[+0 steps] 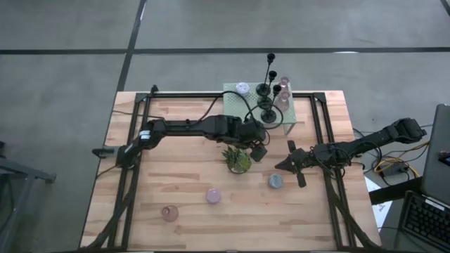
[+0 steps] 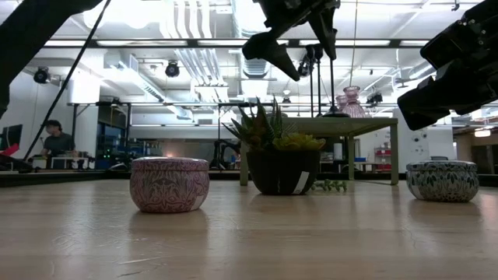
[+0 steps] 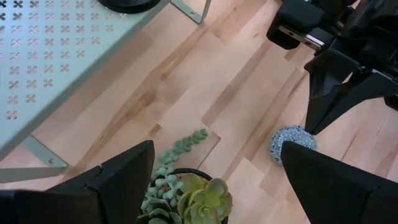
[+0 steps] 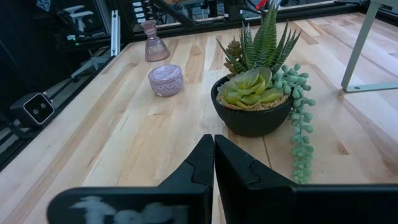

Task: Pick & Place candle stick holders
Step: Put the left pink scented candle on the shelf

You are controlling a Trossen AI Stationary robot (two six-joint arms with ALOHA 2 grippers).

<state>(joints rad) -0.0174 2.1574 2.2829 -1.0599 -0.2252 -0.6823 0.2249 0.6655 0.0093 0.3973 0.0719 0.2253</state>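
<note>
Blue holder [image 3: 293,144] beyond spread left fingers [image 3: 118,180], untouched, beside plant [image 3: 186,199]

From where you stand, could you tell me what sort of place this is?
Probably a robotics lab or workshop: a wooden table with a black frame carrying the arms, exposed ceiling ducts with strip lights, and a person at a far workstation.

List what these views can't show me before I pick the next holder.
- Pink holder: out of frame in the left wrist view.
- Rack: the tall candlesticks overlap in the high view; which glass pieces sit behind them is unclear.
- Blue holder: the left wrist view shows only part, behind the left gripper.
- Left gripper: its height over the plant is unclear from above.
</note>
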